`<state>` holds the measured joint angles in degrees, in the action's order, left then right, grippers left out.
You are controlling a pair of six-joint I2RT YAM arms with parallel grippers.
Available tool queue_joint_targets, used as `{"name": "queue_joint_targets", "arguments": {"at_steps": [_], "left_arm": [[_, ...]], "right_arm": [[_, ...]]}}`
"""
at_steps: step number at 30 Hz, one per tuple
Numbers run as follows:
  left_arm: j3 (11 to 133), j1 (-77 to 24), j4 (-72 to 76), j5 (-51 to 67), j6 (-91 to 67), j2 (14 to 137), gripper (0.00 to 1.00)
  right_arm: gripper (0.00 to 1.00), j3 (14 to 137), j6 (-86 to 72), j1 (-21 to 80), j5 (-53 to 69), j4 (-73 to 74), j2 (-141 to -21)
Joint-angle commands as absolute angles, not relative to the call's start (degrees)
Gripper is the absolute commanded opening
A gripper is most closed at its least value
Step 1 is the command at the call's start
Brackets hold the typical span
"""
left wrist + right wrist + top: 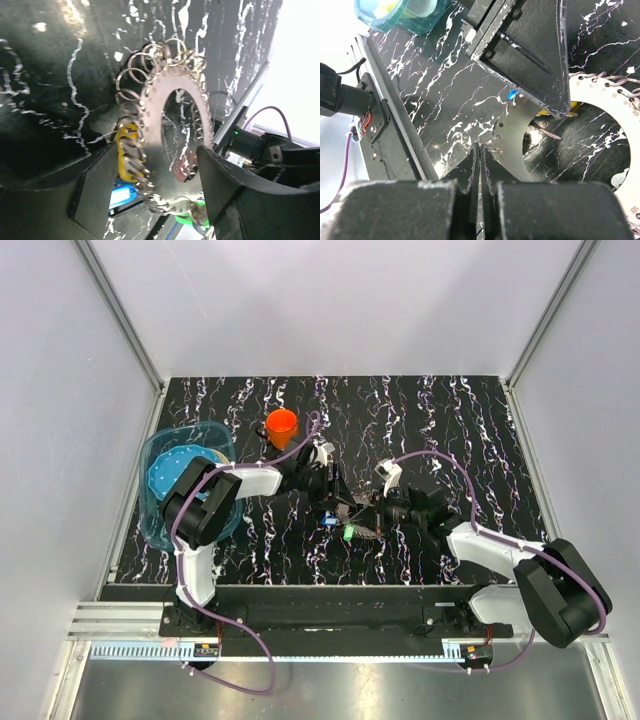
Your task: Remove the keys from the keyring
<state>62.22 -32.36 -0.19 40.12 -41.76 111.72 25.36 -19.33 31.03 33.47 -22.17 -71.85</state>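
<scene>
The keyring (150, 125), a grey toothed metal disc with a hollow centre and many small wire rings round its rim, stands on edge above the black marbled table. Hanging from its lower rim are a yellow key (126, 155), a blue key (122, 196) and a green key (186, 218). My left gripper (157, 155) is open, its two fingers on either side of the disc's lower half. My right gripper (480, 145) is shut on the keyring's rim (512, 150). In the top view both grippers meet at the keyring (360, 512), with the blue key (328, 521) and green key (350, 533) below it.
An orange cup (281, 424) stands behind the left arm. A teal bowl (170, 445) with items inside sits at the table's left edge, also in the right wrist view as the teal bowl (400, 12). White walls close in the table on three sides.
</scene>
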Motion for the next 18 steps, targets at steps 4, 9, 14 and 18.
{"name": "queue_joint_targets", "arguments": {"at_steps": [4, 9, 14, 18], "left_arm": [[62.7, -34.0, 9.8, 47.6, -48.5, 114.3, 0.58], [63.3, -35.4, 8.5, 47.5, -47.4, 115.1, 0.43], [63.8, -35.4, 6.4, 46.5, -46.3, 115.1, 0.05], [63.9, -35.4, 7.0, 46.4, -44.9, 113.6, 0.00]], "right_arm": [[0.04, 27.6, -20.0, 31.3, 33.5, -23.9, -73.7], [0.06, 27.6, -20.0, 31.3, 32.9, -23.6, -73.7], [0.13, 30.8, -19.6, 31.3, 31.6, -17.1, -73.5], [0.37, 33.6, -20.1, 31.2, 28.5, -9.9, -71.7]]}}
